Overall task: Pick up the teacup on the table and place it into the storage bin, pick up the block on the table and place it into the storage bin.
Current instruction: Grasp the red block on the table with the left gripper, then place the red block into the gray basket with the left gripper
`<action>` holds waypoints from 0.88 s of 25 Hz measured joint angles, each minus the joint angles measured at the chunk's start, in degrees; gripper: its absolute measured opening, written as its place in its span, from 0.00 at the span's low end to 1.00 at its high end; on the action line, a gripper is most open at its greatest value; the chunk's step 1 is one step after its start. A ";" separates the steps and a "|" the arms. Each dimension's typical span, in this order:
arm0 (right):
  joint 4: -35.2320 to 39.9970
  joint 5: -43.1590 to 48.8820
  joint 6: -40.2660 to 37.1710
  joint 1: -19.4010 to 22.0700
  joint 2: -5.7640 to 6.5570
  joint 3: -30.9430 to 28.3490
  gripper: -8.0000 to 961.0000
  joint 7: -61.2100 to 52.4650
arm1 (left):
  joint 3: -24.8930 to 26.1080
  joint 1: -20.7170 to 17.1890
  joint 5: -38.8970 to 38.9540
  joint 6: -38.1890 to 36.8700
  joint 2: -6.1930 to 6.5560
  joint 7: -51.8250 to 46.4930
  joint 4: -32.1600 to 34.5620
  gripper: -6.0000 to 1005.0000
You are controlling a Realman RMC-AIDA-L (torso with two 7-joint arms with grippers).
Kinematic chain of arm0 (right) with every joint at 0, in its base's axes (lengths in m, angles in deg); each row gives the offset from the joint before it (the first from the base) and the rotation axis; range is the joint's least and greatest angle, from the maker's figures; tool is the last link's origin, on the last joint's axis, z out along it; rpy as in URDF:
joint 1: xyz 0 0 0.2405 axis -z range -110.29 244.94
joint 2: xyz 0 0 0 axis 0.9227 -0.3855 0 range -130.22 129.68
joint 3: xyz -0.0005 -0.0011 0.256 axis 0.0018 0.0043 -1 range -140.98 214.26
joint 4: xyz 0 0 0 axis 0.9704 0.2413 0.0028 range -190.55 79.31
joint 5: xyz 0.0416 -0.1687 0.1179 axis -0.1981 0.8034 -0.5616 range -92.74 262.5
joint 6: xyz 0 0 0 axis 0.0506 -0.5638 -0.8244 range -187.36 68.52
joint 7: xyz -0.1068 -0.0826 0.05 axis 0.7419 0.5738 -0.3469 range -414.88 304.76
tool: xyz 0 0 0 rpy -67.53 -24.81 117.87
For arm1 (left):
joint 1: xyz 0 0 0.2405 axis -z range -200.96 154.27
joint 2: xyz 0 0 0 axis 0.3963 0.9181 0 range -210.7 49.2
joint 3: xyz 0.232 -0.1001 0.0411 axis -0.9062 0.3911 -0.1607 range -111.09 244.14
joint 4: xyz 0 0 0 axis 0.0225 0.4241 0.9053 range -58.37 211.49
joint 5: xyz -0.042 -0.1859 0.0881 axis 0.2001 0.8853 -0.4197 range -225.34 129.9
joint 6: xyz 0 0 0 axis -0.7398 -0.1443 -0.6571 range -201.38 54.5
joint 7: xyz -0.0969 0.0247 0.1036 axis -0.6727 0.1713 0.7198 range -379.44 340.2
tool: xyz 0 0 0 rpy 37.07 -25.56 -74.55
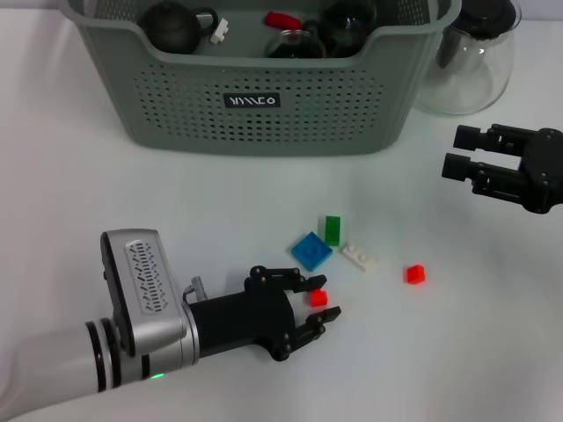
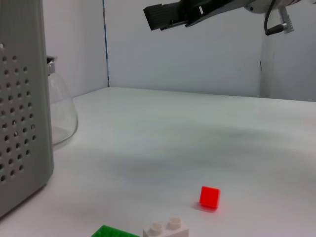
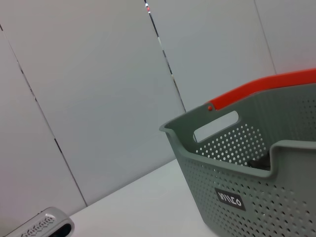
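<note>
Red block (image 1: pixel 318 298) sits between your left gripper's (image 1: pixel 322 304) spread fingers; right gripper (image 1: pixel 464 152) at three o'clock, released. Only your right wrist view shows the bin's (image 3: pixel 276 207) red handle (image 3: pixel 261 88).

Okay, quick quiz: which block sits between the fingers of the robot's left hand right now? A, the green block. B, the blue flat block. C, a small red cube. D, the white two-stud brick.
C: in the head view the left hand has its open fingers on either side of a small red cube, while the blue flat block, green block and white brick lie farther off on the table.
</note>
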 joint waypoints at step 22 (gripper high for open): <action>0.00 -0.09 0.00 0.00 -0.03 0.00 0.64 0.00 | 0.45 -2.00 0.13 -5.76 0.57 -9.38 5.25 0.16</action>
